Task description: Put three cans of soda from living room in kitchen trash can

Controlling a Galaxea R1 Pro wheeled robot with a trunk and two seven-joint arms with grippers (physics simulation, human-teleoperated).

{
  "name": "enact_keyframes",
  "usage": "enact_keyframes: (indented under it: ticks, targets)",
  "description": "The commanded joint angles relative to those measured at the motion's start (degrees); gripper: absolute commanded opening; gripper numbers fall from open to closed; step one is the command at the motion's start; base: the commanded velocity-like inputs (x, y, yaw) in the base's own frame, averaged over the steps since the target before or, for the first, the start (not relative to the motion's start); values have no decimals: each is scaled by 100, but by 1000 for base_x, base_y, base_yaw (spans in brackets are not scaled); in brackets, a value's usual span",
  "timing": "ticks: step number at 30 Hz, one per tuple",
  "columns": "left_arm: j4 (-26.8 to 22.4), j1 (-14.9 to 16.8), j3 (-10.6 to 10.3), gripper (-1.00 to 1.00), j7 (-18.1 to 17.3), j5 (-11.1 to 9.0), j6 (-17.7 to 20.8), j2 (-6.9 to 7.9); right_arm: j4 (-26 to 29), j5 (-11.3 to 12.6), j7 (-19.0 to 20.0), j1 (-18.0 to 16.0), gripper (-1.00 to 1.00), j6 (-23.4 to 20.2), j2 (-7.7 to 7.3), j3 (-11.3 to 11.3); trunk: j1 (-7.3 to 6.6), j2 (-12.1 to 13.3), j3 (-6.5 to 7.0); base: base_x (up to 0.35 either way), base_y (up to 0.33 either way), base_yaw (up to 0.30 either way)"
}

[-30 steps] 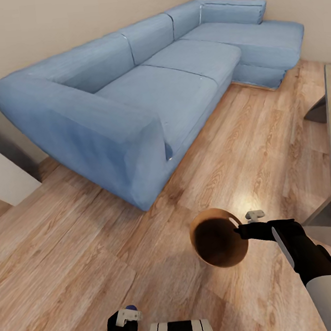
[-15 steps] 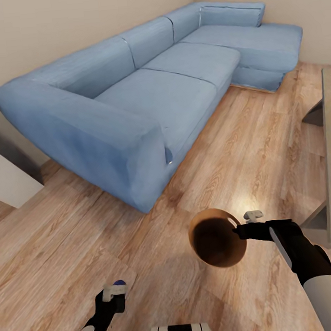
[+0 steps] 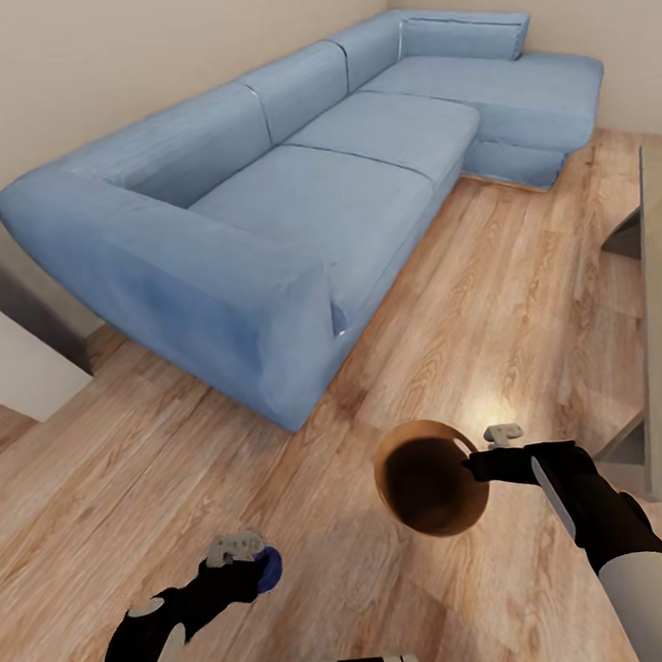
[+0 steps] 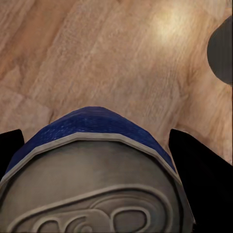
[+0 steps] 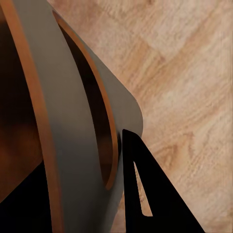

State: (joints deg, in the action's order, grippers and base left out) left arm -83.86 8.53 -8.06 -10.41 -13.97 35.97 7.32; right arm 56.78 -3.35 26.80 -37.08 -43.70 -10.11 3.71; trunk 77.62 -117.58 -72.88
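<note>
The left gripper (image 3: pixel 253 562) has its fingers (image 4: pixel 196 170) clamped on a blue can (image 4: pixel 92 131), low over the wood floor (image 3: pixel 468 289). The right gripper (image 3: pixel 480 458) has its fingers (image 5: pixel 150 194) clamped on the rim of the bin (image 3: pixel 429 478), lifted off the floor and tipped so its brown inside shows. A big blue sofa (image 3: pixel 298 183) stands by the wall.

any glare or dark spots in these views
Head view: a bright glare patch on the wood floor beside the bin, whose inside is dark. Left wrist view: the same glare on the planks beyond the blue can. Right wrist view: the bin's inside is shadowed.
</note>
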Motion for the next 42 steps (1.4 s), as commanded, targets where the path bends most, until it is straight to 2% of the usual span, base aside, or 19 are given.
enact_keyframes:
  ticks: [1, 3, 4, 5, 7, 9, 11, 13, 15, 17, 19, 21, 22, 23, 24, 28, 30, 33, 42]
  targets:
    - [-95, 149, 50, -100, -184, 0, 542, 47, -3, 81, 14, -1, -100, -27, 9, -8, -23, 41, 19, 0, 0, 0]
    - [-130, 346, 67, -100, -257, -5, 913, 88, -8, 84, 24, 1, -100, -29, 19, -12, -67, 122, 55, 0, 0, 0]
    - [-154, 573, 73, -100, -306, -6, 1310, 125, -30, 86, 36, 2, -100, -35, 38, -18, -89, 162, 73, 0, 0, 0]
    - [-165, 694, 70, -100, -325, -8, 1508, 136, -41, 86, 45, 1, -100, -56, 48, -29, -111, 202, 91, 0, 0, 0]
    - [-197, 1215, 51, -100, -437, -14, 2141, 147, -69, 102, 106, 4, -100, -366, 72, -199, -155, 282, 126, 0, 0, 0]
    - [-207, 1495, 36, -100, -529, -12, 2324, 147, -76, 115, 193, 4, -100, -550, 78, -351, -198, 362, 162, 0, 0, 0]
    - [-214, 2022, -16, -100, -722, -1, 2403, 159, -83, 126, 458, 6, -100, -773, 84, -641, -242, 443, 198, 0, 0, 0]
    - [-205, 2420, -129, -100, -920, 8, 2403, 178, -86, 122, 611, 7, -100, -873, 86, -808, -286, 523, 234, 0, 0, 0]
    - [-164, 2937, -362, -100, -1280, 17, 2403, 260, -90, 118, 707, 8, -100, -937, 88, -955, -330, 603, 270, 0, 0, 0]
    - [-106, 3217, -507, -100, -1506, 15, 2403, 340, -91, 115, 733, 8, -100, -957, 88, -1000, -374, 683, 306, 0, 0, 0]
    - [208, 3876, -1179, -100, -2275, -15, 2403, 457, -90, 109, 767, 8, -100, -1085, 93, -1066, -418, 763, 342, 0, 0, 0]
    - [378, 4142, -1484, -100, -2604, -26, 2403, 470, -86, 108, 773, 8, -100, -1264, 103, -1099, -462, 844, 378, 0, 0, 0]
    - [557, 4456, -1949, -100, -2995, -36, 2403, 470, -81, 107, 778, 4, -100, -1510, 152, -1136, -484, 884, 396, 0, 0, 0]
    - [628, 4586, -2204, -100, -3195, -44, 2403, 477, -79, 102, 776, 2, -100, -1613, 193, -1152, -506, 924, 414, 0, 0, 0]
    - [689, 4671, -2373, -100, -3392, -59, 2403, 487, -73, 95, 770, -1, -100, -1630, 256, -1165, -528, 964, 432, 0, 0, 0]
    - [803, 4809, -2628, -100, -3886, -97, 2403, 481, -71, 81, 741, -26, -100, -1630, 499, -1203, -616, 1124, 503, 0, 0, 0]
    - [1020, 4855, -2777, -100, -3991, -104, 2403, 427, -71, 84, 734, -38, -100, -1630, 574, -1236, -660, 1205, 539, 0, 0, 0]
    - [1526, 4898, -3197, -100, -4072, -105, 2403, 180, -72, 82, 725, -74, -100, -1630, 674, -1278, -726, 1325, 593, 0, 0, 0]
    - [1725, 4905, -3574, -100, -4099, -72, 2403, -7, -77, 73, 722, -312, -100, -1630, 705, -1298, -901, 1646, 737, 0, 0, 0]
